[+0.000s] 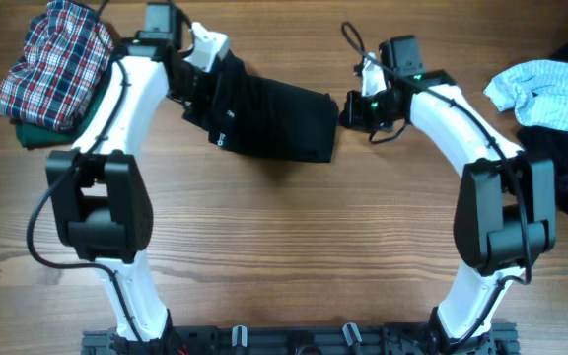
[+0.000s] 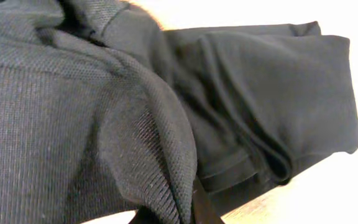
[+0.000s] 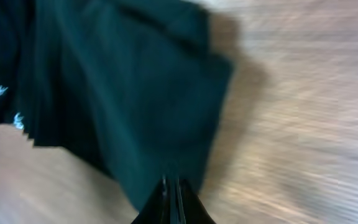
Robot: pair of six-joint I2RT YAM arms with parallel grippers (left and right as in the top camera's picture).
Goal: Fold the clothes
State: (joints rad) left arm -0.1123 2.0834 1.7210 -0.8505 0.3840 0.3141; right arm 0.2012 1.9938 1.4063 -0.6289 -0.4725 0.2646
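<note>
Between the arms, the black T-shirt (image 1: 274,123) stretches lengthwise across the counter (image 1: 284,247), the left gripper (image 1: 193,91) pinching its bunched end and the right gripper (image 3: 169,190) pressed together on the opposite edge.

Overhead: the wooden table (image 1: 284,227) before me was brown, its grain running from side to side. A black slotted rail (image 1: 294,340) lay along its near edge. In my right wrist view the tabletop appeared blurred.
</note>
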